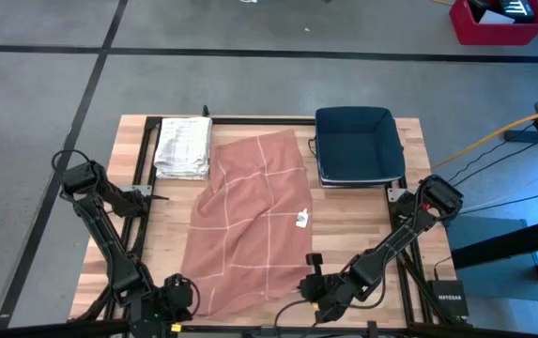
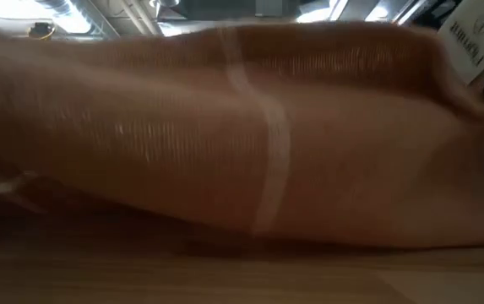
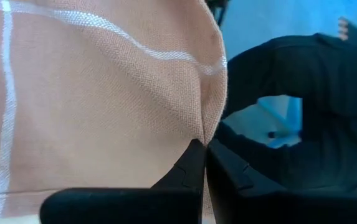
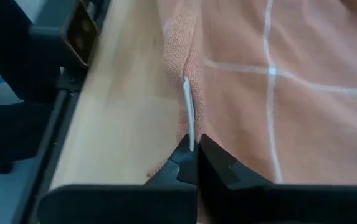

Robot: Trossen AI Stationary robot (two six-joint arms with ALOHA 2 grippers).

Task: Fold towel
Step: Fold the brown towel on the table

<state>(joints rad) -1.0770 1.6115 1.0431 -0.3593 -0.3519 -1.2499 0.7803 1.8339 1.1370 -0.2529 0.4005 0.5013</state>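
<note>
Towel [image 1: 246, 221] near corners pinched in closed L fingers [image 3: 203, 163] & R fingers [image 4: 194, 163].

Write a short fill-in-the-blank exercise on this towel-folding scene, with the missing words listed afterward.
1. The left hand is ____ on a near corner of the pink towel.
2. The right hand is shut on the towel's edge, at the ____ edge of the table.
3. The folded white towel lies ____ the pink towel, at its far left corner.
4. The dark blue tray is ____.

Missing words: shut; near; beside; empty
</note>
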